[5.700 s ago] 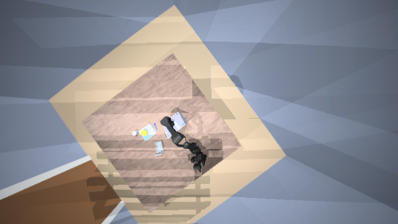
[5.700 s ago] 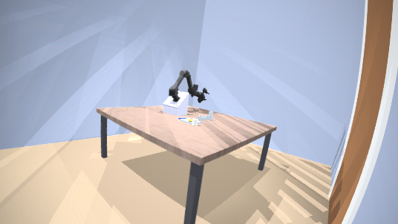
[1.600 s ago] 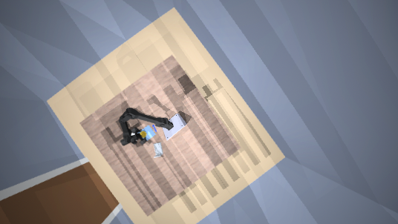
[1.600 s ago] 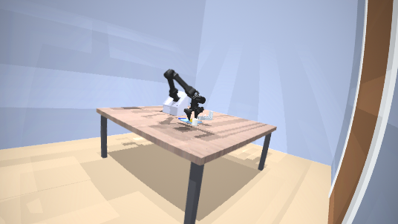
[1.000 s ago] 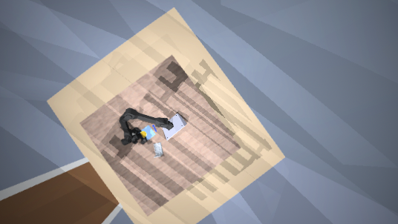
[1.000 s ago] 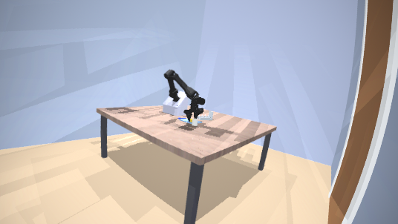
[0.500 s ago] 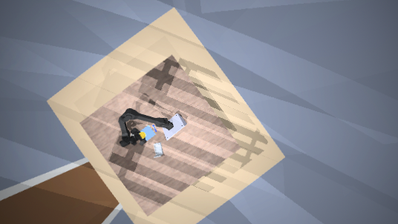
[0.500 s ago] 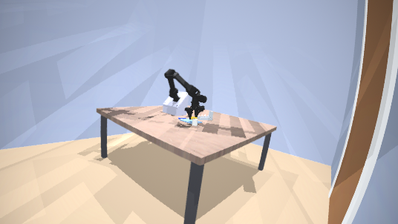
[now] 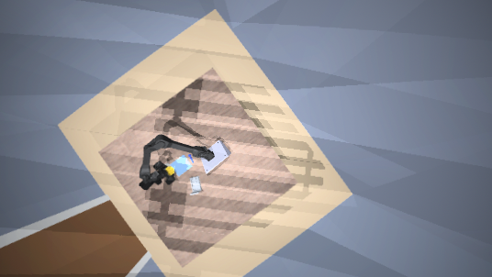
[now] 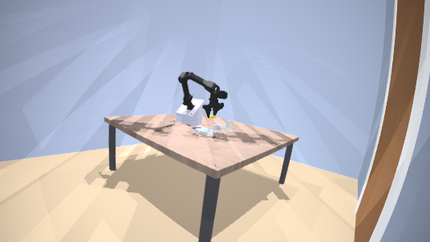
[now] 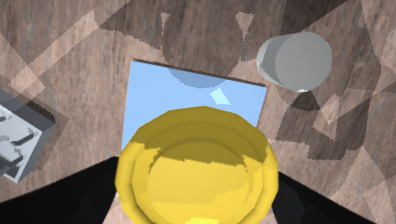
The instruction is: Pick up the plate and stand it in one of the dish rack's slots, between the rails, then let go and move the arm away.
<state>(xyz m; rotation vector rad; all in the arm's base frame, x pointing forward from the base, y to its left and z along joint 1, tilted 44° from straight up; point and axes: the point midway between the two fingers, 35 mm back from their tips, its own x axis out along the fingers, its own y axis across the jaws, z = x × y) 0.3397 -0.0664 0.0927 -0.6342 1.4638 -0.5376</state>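
Observation:
The yellow plate [image 9: 170, 171] [image 10: 212, 117] [image 11: 200, 175] is gripped across its rim, roughly level, and held above the blue sheet. My gripper [image 9: 166, 171] [image 10: 212, 116] is shut on it, with one black finger at each side of the rim in the wrist view. The pale grey dish rack [image 9: 195, 184] [image 10: 221, 127] stands on the table beside the sheet. Part of it shows at the left edge of the wrist view. Its slots are too small to tell apart in the top and exterior views.
The light blue sheet [image 9: 181, 167] [image 11: 145, 97] lies on the table below the plate. A grey-white cylinder [image 10: 210, 132] [image 11: 303, 61] stands near its corner. A small dark blue item [image 9: 191, 158] [image 10: 196, 128] lies beside the sheet, towards the arm's white base box [image 9: 219, 156] [image 10: 188, 116].

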